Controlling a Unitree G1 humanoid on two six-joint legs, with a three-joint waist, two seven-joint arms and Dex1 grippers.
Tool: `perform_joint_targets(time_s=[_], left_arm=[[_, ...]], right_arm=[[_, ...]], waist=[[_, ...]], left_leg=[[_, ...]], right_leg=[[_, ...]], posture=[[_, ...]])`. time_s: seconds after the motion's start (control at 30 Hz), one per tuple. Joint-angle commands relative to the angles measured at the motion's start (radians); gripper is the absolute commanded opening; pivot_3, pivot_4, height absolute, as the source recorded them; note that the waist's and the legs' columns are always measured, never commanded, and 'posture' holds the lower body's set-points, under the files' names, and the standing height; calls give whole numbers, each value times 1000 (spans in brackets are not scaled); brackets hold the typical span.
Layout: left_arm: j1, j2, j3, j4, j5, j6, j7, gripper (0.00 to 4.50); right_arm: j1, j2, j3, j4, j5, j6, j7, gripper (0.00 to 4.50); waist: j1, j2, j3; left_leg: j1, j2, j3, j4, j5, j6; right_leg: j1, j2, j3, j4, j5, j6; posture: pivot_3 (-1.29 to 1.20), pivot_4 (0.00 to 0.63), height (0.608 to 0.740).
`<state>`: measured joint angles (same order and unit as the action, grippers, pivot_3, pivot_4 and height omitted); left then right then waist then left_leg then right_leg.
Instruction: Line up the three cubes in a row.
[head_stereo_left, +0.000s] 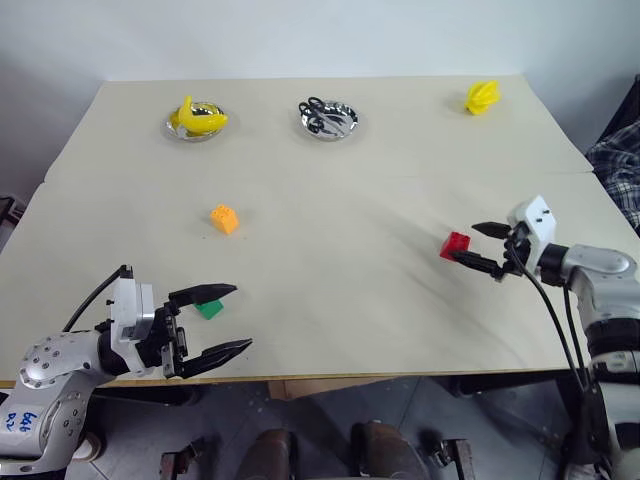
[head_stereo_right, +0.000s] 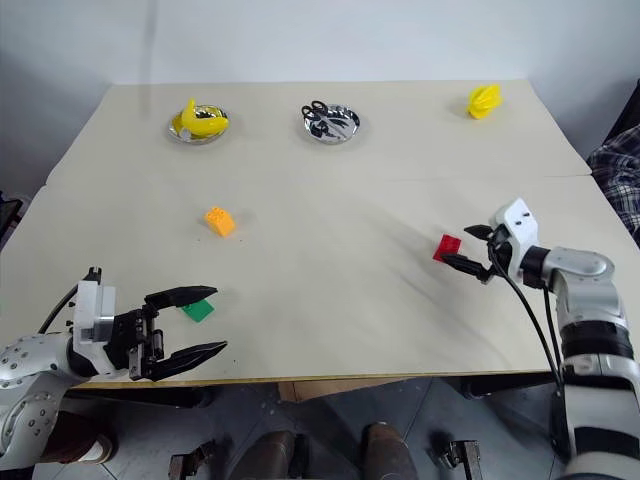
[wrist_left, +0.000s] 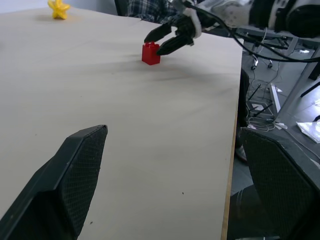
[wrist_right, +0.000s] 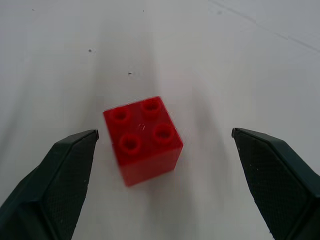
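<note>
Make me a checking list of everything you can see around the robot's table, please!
Surface: pale beige wooden table, two boards joined.
Job's things: red studded plastic cube, orange studded plastic cube, green studded plastic cube, far apart, not in a row.
Clutter: yellow banana-like toy in round metal dish; black scissors in second round metal dish; another yellow toy loose on the far right.
Hands: left hand open above the green cube; right hand open, at the red cube.
Cables: black cable along the right arm.
Surroundings: white wall; plaid cloth at the right.

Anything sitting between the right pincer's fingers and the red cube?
No. In the right wrist view, bare table surrounds the red cube; the open right pincer straddles it.
</note>
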<state>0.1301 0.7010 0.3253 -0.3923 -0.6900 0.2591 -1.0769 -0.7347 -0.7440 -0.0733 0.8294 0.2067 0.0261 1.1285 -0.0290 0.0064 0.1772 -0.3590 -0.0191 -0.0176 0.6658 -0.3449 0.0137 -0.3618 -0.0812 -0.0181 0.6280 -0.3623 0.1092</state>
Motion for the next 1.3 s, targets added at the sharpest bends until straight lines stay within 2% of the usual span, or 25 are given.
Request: perform_joint_targets(time_s=[0.03,0.07,0.13,0.37,0.53,0.67,0.8,0.87,0.93,1.03,1.3], left_arm=[[0,1,12,-29,-12,-9,3,4487],[-1,1,13,-29,-12,-9,4,4500],[-2,3,17,-26,-10,-12,5,4500],[8,0,26,-23,-2,-27,6,4500],[31,-4,56,10,18,-64,2,4500],[47,15,122,116,24,-121,-52,4500],[49,41,145,192,38,-168,-121,4500],[44,50,150,226,44,-185,-140,4500],[36,53,144,253,63,-212,-155,4500],[26,50,123,255,75,-227,-161,4500],[29,42,111,202,56,-206,-133,4500]], right_arm=[[-54,11,17,87,-28,-60,57,4500],[-64,14,20,107,-35,-74,67,4198],[-83,19,18,137,-37,-89,82,3967],[-104,16,20,182,-53,-131,175,1567],[-122,56,30,68,-10,-90,284,1504],[-112,115,132,-132,-20,-28,400,1504],[-132,174,213,-219,-40,6,430,1504],[-147,188,236,-208,-51,-11,437,1504],[-169,201,271,-159,-90,-77,426,1504],[-192,207,299,-85,-128,-152,413,1504],[-181,110,287,25,-103,-216,486,1504]], waist=[[1,0,0],[2,0,0],[2,0,0],[0,0,0],[-1,0,0],[-8,1,1],[-4,1,1],[2,1,1],[4,1,1],[2,1,1],[2,1,1]], left_leg=[[0,0,0,0,0,0],[0,0,0,0,0,0],[0,0,0,1,0,0],[-1,0,0,1,0,0],[-1,0,0,1,0,0],[-1,1,0,1,1,-2],[-1,1,0,1,1,-2],[-4,1,0,2,1,-2],[-13,-1,-2,8,1,-2],[-13,-2,-2,10,0,-1],[-13,-2,-2,11,0,0]], right_leg=[[0,0,0,0,0,0],[0,0,0,0,0,0],[0,0,0,0,0,0],[0,0,0,0,0,0],[0,0,0,0,0,0],[-2,1,0,1,0,0],[-4,1,0,4,0,0],[-6,0,0,9,0,0],[-14,-1,-1,11,0,0],[-14,-2,-2,15,0,0],[-14,-3,-2,15,0,0]], posture=[[0,150,740],[0,150,740],[0,150,740],[0,150,740],[0,150,740],[0,150,740],[0,150,740],[0,150,740],[0,150,740],[0,150,740],[0,150,740]])
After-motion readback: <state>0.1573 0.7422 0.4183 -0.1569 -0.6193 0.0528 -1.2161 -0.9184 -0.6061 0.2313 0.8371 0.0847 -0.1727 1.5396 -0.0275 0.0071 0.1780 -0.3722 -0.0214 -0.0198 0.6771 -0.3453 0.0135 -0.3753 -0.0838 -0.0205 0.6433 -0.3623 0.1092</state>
